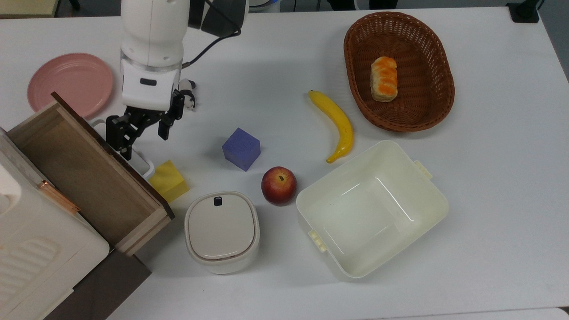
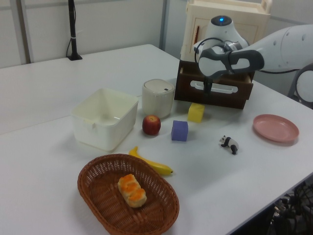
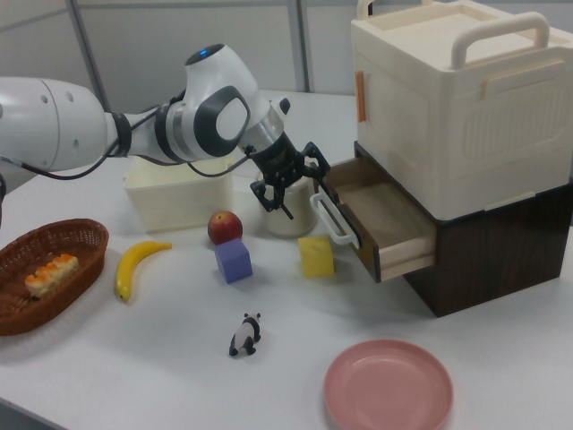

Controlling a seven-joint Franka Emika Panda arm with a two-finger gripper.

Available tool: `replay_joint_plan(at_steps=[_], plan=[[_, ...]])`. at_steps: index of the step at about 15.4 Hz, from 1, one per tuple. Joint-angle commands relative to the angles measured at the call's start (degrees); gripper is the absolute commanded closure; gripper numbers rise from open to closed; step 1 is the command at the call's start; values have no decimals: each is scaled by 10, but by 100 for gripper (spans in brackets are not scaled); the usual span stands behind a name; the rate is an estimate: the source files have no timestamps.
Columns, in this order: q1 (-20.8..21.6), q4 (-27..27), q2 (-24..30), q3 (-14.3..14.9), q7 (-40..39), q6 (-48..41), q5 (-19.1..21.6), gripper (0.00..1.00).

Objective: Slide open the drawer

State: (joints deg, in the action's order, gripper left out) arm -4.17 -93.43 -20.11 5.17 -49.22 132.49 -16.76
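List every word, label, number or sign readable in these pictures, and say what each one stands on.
None can be read.
The white appliance, the lidded cream bin, the cream tub, the drawer and the robot arm carry no legible print.
The small dark mark on the bin's lid is a plain square, not a character.

drawer [image 1: 84, 173] raw matt plywood inside, dark wood-grain front, glossy white plastic handle [image 3: 329, 218], woven wicker basket [image 1: 426, 106], smooth glossy cream plastic tub [image 1: 426, 213], matt pink plate [image 1: 58, 80], smooth white table [image 1: 502, 178]
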Motion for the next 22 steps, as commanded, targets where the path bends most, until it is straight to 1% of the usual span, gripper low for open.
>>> replay_joint_plan(at_steps=[1, 4, 7, 10, 12, 13, 16, 17, 19, 20, 22], plan=[[6, -11, 20, -7, -4, -22, 10, 12], [18, -9, 30, -10, 8, -39, 10, 12], [27, -9, 48, -18, 23, -49, 10, 12], [42, -8, 78, -26, 49, -116, 12, 13], [50, -8, 94, -40, 104, -150, 12, 13], [61, -8, 102, -46, 151, -171, 12, 13], [81, -8, 123, -48, 228, -227, 13, 13], [86, -8, 131, -48, 248, -245, 25, 13], [86, -6, 142, -47, 268, -264, 69, 13], [86, -3, 148, -47, 282, -280, 77, 13], [85, 5, 149, -47, 319, -310, 80, 13]])
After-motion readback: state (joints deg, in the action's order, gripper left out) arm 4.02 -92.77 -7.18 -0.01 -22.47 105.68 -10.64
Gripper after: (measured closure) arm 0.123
